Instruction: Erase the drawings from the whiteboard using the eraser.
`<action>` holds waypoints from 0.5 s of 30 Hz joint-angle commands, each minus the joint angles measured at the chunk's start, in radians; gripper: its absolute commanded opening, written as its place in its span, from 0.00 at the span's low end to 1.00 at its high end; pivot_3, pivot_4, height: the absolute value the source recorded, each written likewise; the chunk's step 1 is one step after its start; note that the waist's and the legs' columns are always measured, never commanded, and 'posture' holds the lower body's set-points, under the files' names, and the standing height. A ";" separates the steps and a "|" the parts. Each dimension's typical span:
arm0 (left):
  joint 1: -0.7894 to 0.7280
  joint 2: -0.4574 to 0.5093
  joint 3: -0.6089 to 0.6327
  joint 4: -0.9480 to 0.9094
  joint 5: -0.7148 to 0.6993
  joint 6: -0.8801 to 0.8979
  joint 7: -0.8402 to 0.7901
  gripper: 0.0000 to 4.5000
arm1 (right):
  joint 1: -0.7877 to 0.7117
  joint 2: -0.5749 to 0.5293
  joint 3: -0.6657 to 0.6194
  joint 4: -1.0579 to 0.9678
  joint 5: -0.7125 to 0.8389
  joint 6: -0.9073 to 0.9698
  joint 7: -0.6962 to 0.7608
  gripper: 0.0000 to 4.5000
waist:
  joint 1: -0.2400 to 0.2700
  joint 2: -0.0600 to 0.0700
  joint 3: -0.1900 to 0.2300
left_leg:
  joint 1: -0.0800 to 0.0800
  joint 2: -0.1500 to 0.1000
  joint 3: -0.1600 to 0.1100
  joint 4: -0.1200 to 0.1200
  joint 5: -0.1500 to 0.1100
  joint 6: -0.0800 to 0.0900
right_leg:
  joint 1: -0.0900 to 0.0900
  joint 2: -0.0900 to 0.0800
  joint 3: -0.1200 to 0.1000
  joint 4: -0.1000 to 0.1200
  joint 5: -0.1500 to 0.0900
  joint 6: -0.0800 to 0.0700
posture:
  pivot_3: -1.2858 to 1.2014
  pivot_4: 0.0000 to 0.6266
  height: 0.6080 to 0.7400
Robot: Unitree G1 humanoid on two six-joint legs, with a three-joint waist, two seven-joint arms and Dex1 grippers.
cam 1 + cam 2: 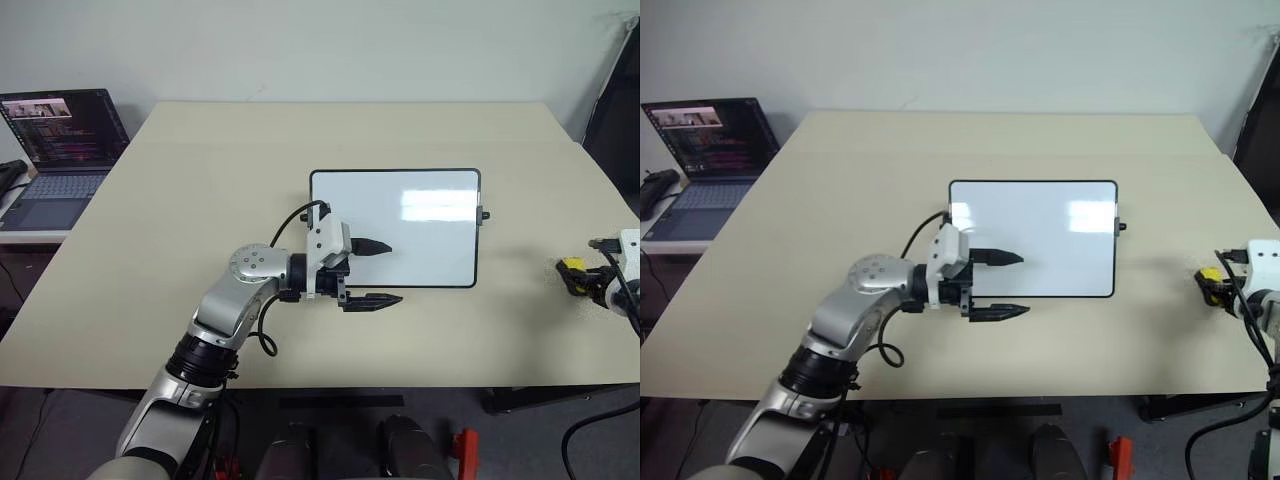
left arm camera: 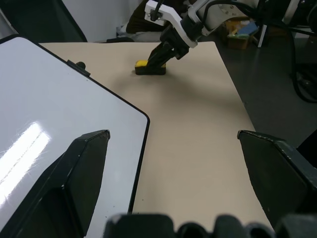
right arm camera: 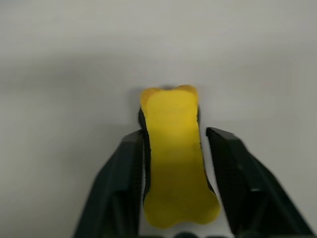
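Right wrist view: the eraser (image 3: 176, 158) lies lengthwise between the right gripper's (image 3: 173, 168) parted fingers near the tabletop's right edge, ungripped; the left gripper (image 1: 372, 272) gapes empty.

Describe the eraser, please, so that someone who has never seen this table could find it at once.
Start at the beige table and find the whiteboard near its middle. Go past the board's short side to the table's right edge, where the right hand reaches down. The eraser is the small yellow block with a black underside lying between the fingers, the only bright yellow thing on the table.
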 commanded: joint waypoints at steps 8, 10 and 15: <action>0.023 0.042 0.085 -0.042 -0.026 0.009 0.045 1.00 | -0.006 -0.066 -0.054 -0.156 0.009 -0.025 0.007 0.99 | -0.002 0.000 0.000 | 0.000 0.000 0.000 0.000 0.000 0.000 | 0.000 0.000 0.000 0.000 0.000 0.000 | 0.52 0.24 1.00; 0.037 0.061 0.135 -0.039 -0.037 0.010 0.068 1.00 | -0.010 -0.029 -0.085 -0.226 0.036 -0.069 -0.007 0.99 | -0.003 0.000 0.000 | 0.000 0.000 0.000 0.000 0.000 0.000 | 0.000 0.000 0.000 0.000 0.000 0.000 | 0.52 0.24 1.00; 0.071 0.082 0.284 0.044 -0.010 -0.071 0.178 1.00 | 0.004 0.139 -0.086 -0.262 0.030 -0.286 -0.078 0.99 | -0.004 0.000 0.000 | 0.000 0.001 -0.001 0.000 0.000 0.000 | 0.000 0.001 -0.001 0.000 0.000 0.000 | 0.52 0.24 1.00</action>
